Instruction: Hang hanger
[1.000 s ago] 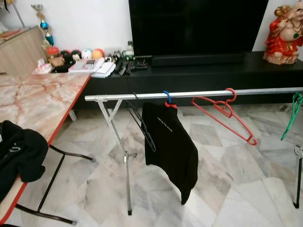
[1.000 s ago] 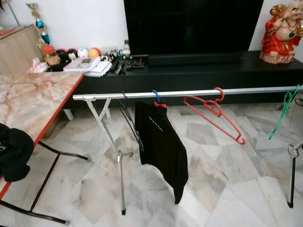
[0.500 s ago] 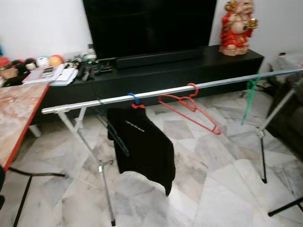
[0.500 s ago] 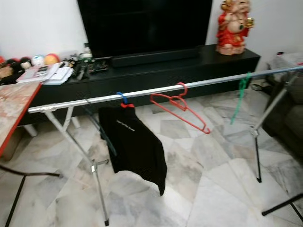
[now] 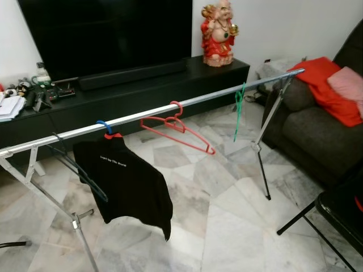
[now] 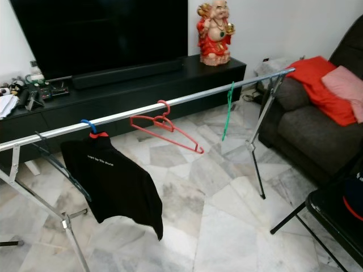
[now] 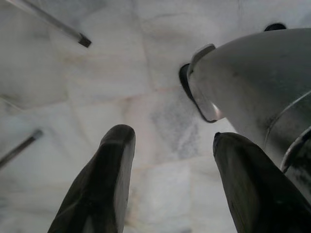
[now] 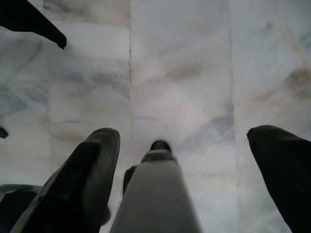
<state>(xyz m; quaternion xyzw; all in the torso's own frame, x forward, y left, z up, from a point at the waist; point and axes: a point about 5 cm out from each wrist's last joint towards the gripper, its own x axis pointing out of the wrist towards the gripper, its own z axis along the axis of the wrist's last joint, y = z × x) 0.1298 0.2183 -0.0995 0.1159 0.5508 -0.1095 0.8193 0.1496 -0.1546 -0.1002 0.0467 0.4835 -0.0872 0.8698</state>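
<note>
A long silver rail (image 5: 187, 102) on folding legs crosses the room. On it hang a black shirt (image 5: 122, 181) on a blue-hooked hanger (image 5: 104, 126), an empty red hanger (image 5: 176, 127), an empty green hanger (image 5: 238, 113) further right, and a dark empty hanger (image 5: 74, 167) left of the shirt. My left gripper (image 7: 170, 141) hangs open over the marble floor beside my own silver leg (image 7: 252, 92), holding nothing. My right gripper (image 8: 184, 133) is also open and empty, pointing down at the floor.
A black TV console (image 5: 142, 85) with a red statue (image 5: 218, 34) runs behind the rail. A dark sofa (image 5: 317, 130) with a red cloth (image 5: 323, 79) stands right. A black folding chair (image 5: 334, 209) is at the lower right. Marble floor (image 5: 227, 215) lies in front.
The camera has swung to the right: the marble-topped table has left the picture and the sofa has come in. The hangers and the shirt stay where they were on the rail.
</note>
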